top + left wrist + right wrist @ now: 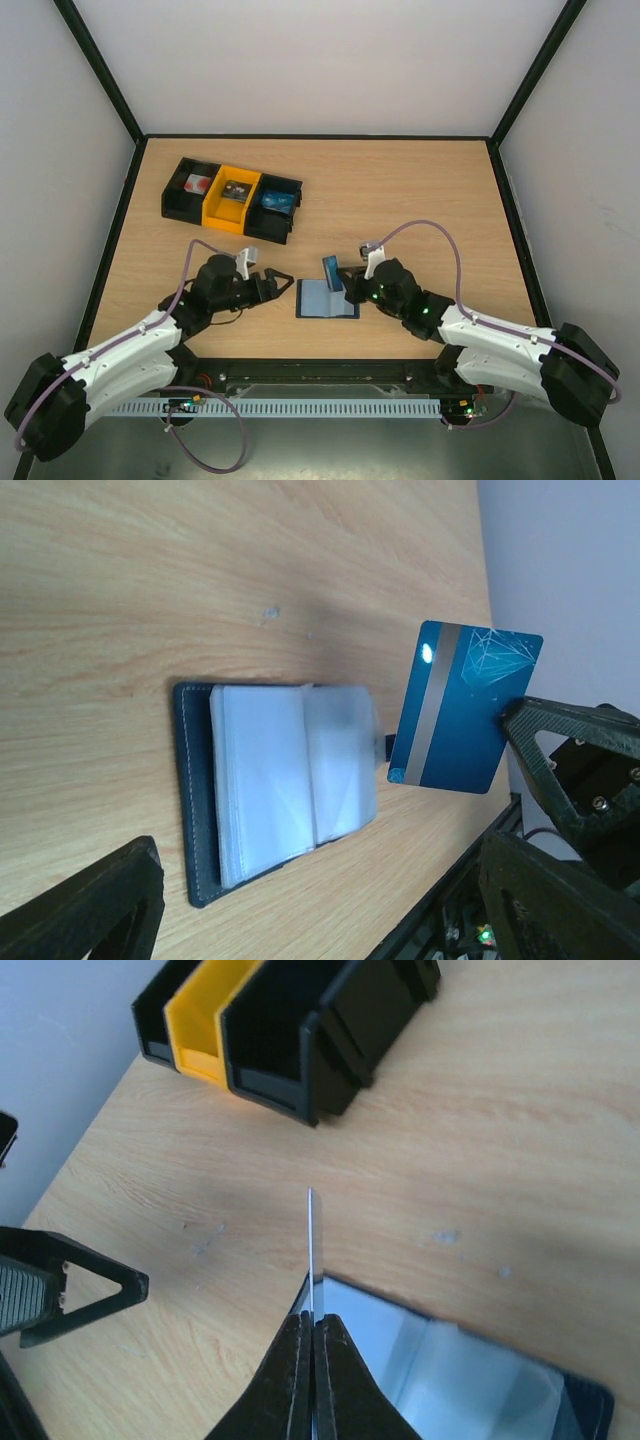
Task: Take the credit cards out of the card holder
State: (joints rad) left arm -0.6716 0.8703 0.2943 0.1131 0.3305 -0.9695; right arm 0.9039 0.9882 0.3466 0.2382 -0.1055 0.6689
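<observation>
Glossy blue card [460, 710] pinched upright in right hand [312, 1325], clear-sleeved card holder [260, 780] flat, left hand [283, 284] spread

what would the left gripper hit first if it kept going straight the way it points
Most likely the holder, lying open just ahead of the left gripper. Past it stands the card, pinched by the right gripper. Height is unclear, so it might skim over the holder.

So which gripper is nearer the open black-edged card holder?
Right. The right gripper, fingers pinching the bright blue card, sits over the card holder; the left gripper hangs open just off its left side.
</observation>
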